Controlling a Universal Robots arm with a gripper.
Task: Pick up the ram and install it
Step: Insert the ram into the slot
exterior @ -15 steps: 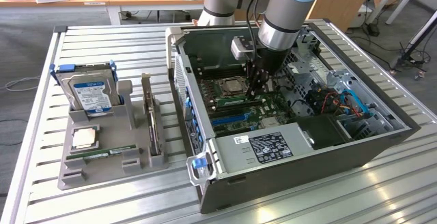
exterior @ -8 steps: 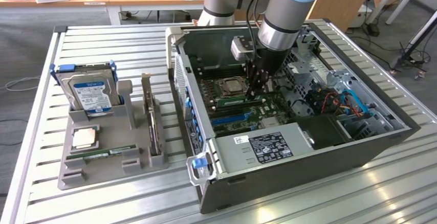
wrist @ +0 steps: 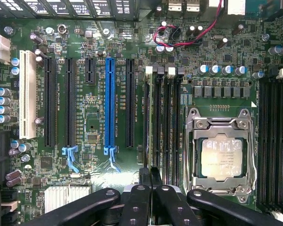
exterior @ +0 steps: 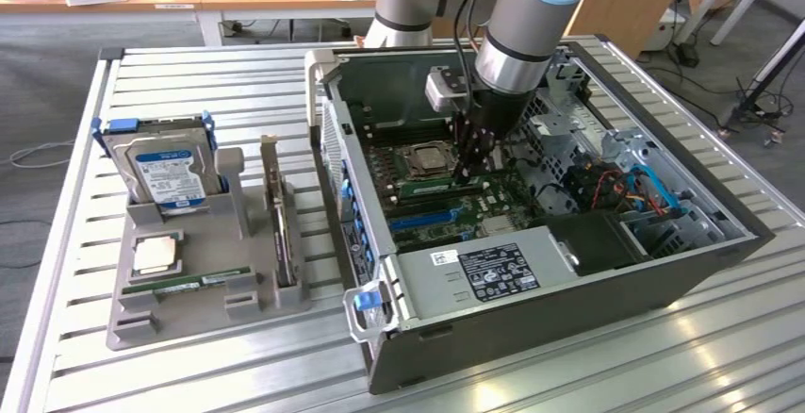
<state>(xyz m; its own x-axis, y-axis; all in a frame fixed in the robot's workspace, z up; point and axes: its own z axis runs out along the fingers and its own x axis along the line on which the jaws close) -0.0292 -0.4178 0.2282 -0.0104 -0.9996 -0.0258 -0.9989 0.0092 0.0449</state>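
Observation:
My gripper [exterior: 474, 175] reaches down into the open computer case [exterior: 704, 262], right over the motherboard's memory slots beside the CPU socket [wrist: 220, 157]. In the wrist view its black fingers [wrist: 144, 200] are shut, with the ram [wrist: 156, 122] running edge-on from between them along a memory slot next to the socket. The slot's white end clip [wrist: 149, 70] shows at the far end. A second green ram stick [exterior: 188, 285] stands on its long edge in the grey tray [exterior: 139, 323] at the exterior view's left.
The grey tray also holds a blue-labelled hard drive [exterior: 164, 170], a silver CPU chip [exterior: 156, 255] and a thin board standing on edge [exterior: 279, 234]. Inside the case are a power supply [exterior: 503, 267], cables [exterior: 629, 191] and expansion slots [wrist: 109, 103]. Case walls closely surround the arm.

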